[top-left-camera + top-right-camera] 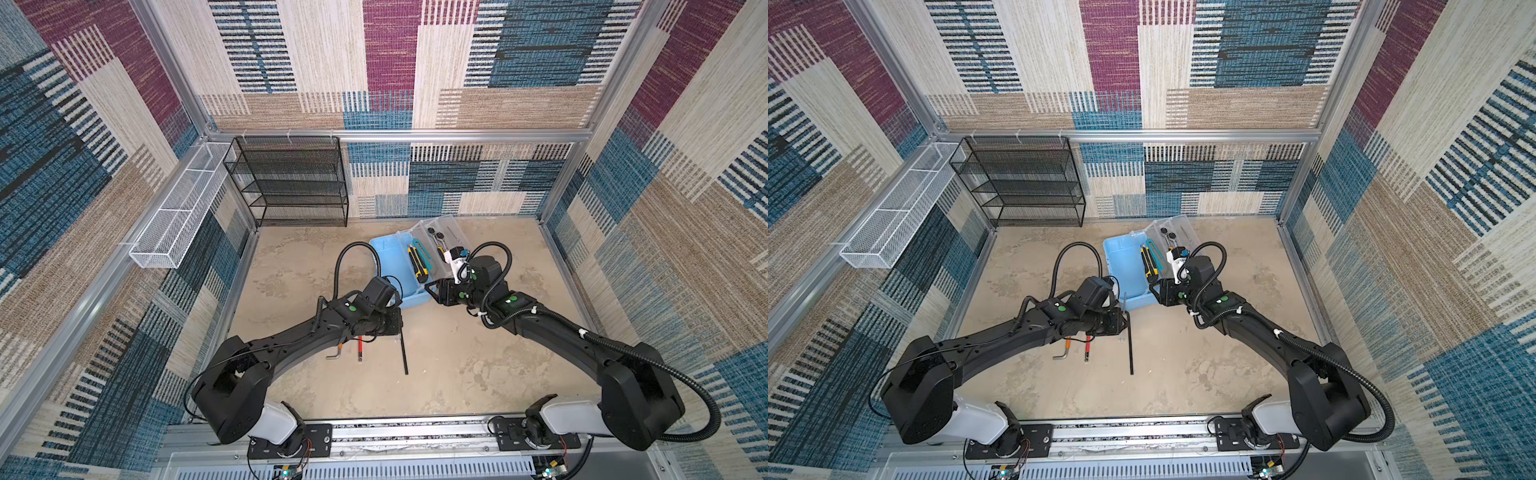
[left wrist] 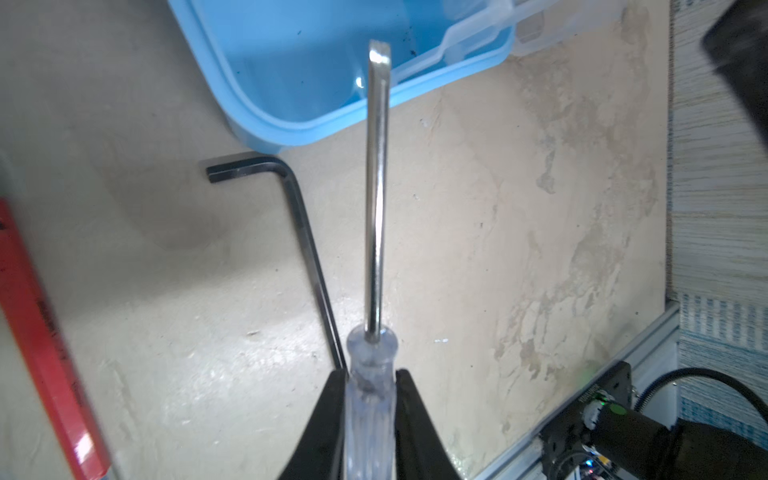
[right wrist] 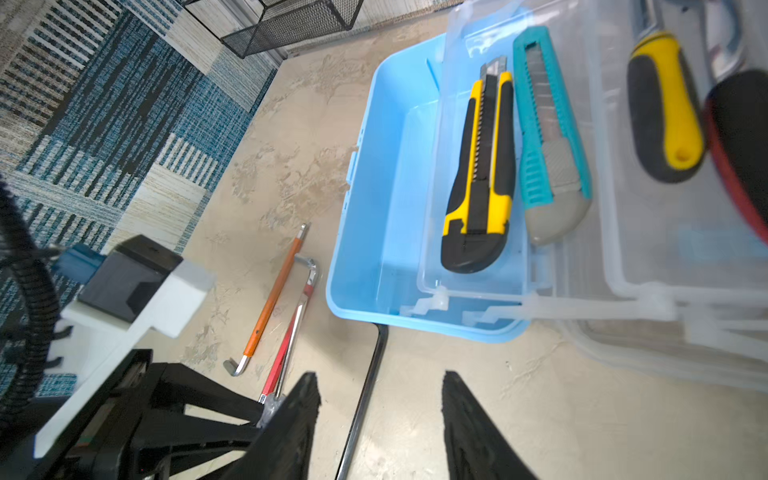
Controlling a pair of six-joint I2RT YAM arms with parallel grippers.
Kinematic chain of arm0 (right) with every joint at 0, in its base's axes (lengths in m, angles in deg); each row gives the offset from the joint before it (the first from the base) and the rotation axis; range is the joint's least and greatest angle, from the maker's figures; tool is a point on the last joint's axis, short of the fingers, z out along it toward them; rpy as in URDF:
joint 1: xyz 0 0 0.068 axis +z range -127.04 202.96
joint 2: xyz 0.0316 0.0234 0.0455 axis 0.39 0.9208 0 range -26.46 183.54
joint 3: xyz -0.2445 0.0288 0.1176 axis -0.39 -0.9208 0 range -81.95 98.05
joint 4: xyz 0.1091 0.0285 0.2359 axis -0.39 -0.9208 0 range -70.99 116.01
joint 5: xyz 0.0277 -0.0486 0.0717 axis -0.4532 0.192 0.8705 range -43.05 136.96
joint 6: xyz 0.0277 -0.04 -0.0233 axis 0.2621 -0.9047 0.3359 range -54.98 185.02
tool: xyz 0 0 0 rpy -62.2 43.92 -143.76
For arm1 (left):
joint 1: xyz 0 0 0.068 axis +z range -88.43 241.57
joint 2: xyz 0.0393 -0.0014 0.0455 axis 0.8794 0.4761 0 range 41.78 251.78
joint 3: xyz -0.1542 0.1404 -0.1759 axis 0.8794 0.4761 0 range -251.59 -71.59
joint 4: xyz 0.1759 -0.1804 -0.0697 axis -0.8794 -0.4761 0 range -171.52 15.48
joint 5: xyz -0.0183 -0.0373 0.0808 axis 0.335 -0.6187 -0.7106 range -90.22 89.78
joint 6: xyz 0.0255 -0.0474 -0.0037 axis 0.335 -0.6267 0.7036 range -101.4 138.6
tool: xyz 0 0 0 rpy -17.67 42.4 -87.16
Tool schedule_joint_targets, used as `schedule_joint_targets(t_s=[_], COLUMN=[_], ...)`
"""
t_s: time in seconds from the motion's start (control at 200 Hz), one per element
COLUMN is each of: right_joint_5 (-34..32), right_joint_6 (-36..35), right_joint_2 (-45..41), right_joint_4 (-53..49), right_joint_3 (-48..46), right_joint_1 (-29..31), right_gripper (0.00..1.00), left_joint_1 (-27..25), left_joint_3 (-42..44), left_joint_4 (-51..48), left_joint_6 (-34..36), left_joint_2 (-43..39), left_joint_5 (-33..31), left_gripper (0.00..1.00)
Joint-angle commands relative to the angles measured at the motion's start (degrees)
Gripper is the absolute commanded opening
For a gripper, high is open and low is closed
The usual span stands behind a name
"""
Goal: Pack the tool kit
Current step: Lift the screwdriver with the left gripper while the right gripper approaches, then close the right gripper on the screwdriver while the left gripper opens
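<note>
One light-blue case (image 1: 397, 270) sits just below mid-frame in both top views. Its clear tray (image 3: 434, 232) holds two knives: a yellow utility knife (image 3: 478, 166) and a teal utility knife (image 3: 548, 137).

Three hex keys lie on the desk (image 1: 457, 365): a black hex key (image 1: 404, 353), an orange hex key (image 3: 272, 299) and a red hex key (image 3: 286, 345).

The left end effector (image 2: 370, 374) is clamped on one screwdriver (image 2: 376, 187). The right end effector (image 3: 379, 376) has its jaws apart, with nothing between them.

Open desk lies at the lower right of the top views. There the left arm hides the upper ends of the orange and red hex keys.

Screwdriver handle (image 2: 368, 415) cut off – red tool (image 2: 45, 332) blurred.

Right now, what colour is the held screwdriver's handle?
Clear and see-through; the screwdriver handle shows best in the left wrist view.
</note>
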Motion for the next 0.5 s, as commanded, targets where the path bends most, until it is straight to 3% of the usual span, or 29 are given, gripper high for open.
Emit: schedule_joint_targets(t_s=[0.0,0.496], right_joint_5=[1.1,2.1], right_joint_6=[3.2,4.6], right_joint_2=[0.2,5.7], right_joint_4=[4.2,6.9], right_joint_3=[-0.4,1.3], right_joint_1=[1.8,4.4], right_gripper=[0.49,0.48], left_joint_1=[0.0,-1.1], left_joint_3=[-1.3,-3.5], left_joint_4=[4.4,8.5], left_joint_6=[0.8,0.0], left_joint_2=[0.8,3.2], left_joint_5=[3.3,7.5], left_gripper=[0.00,0.00])
